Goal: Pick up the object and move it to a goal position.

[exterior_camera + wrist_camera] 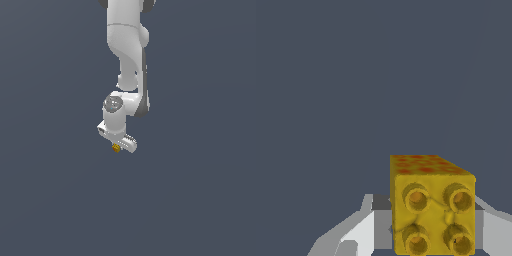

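Observation:
The object (432,205) is a yellow-orange boxy block with four round studs on the face toward the wrist camera and red mottling on the adjoining face. It sits between the two white fingers (358,230) of my gripper (428,222), whose grey pads press against both of its sides. In the exterior view the object (116,148) is a tiny yellow speck at the tip of the white gripper (119,146), which hangs down from the arm near the middle of the picture. No goal marker shows in either view.
The white arm (127,45) comes down from the top edge of the exterior view. Around it there is only a plain dark blue-grey surface (50,200), with no other objects or edges in view.

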